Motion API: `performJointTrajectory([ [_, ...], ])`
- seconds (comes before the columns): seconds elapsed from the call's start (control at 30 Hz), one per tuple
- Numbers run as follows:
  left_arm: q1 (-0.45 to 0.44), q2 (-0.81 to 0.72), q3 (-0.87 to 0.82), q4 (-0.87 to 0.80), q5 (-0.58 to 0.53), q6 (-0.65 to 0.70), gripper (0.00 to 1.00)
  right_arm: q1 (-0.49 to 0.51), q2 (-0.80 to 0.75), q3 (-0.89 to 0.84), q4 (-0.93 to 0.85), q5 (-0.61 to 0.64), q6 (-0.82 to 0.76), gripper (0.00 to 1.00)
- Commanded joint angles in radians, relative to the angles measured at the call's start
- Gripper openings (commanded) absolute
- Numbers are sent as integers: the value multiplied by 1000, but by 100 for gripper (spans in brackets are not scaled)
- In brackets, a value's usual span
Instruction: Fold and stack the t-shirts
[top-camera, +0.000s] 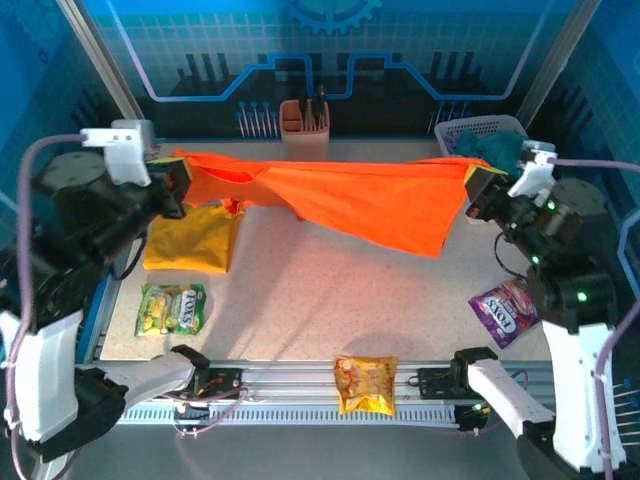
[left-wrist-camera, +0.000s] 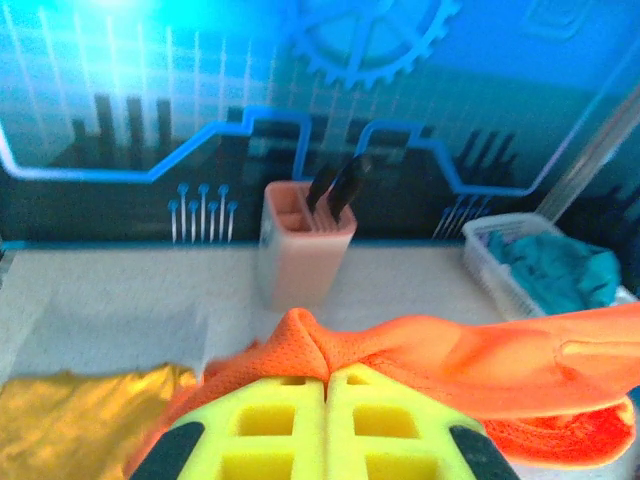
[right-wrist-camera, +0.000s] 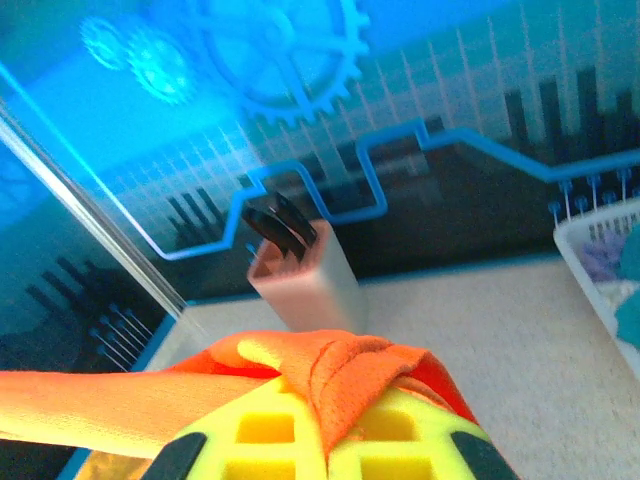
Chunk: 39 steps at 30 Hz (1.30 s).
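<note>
Over the table, left claw and right claw (both clamped) stretch the orange t-shirt.

Bright bluish light; orange t-shirt looks overexposed, wrist views blurred.

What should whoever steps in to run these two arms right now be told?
Grippers: the left gripper is shut on one end of the orange t-shirt, the right gripper shut on the other end.
Things: the orange t-shirt hangs stretched between them above the table; the mustard t-shirt lies at the table's left, apparently folded already.
Done: one shirt seemingly folded.
Left: fold the orange one and stack it on the mustard one.
</note>
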Motion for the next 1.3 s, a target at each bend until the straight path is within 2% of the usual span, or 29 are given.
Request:
performJointTrajectory([
  [0.0,4,-22,76,51,88,37,0,-4,-41,50,-44,-37,-29,0],
  [0.13,4,-19,133,35,96,34,0,-5,-76,71,-94,-69,-20,0],
  [0.33,5,3,79,91,82,26,0,-4,-83,132,-234,-37,19,0],
  [0.53,7,77,-54,179,14,36,0,-4,-6,122,-341,7,90,0],
  [0.7,71,99,-338,383,49,-16,0,-5,98,-23,-328,-16,142,0],
  [0.87,192,170,-567,545,178,-128,0,-6,201,-249,-138,20,155,0],
  [1.03,236,339,-640,661,264,-177,0,-22,437,-373,123,-11,143,0],
  [1.17,251,482,-644,754,309,-185,0,-68,616,-382,314,-16,149,0],
  [1.27,265,574,-605,773,330,-187,0,-121,744,-322,369,-74,164,0],
])
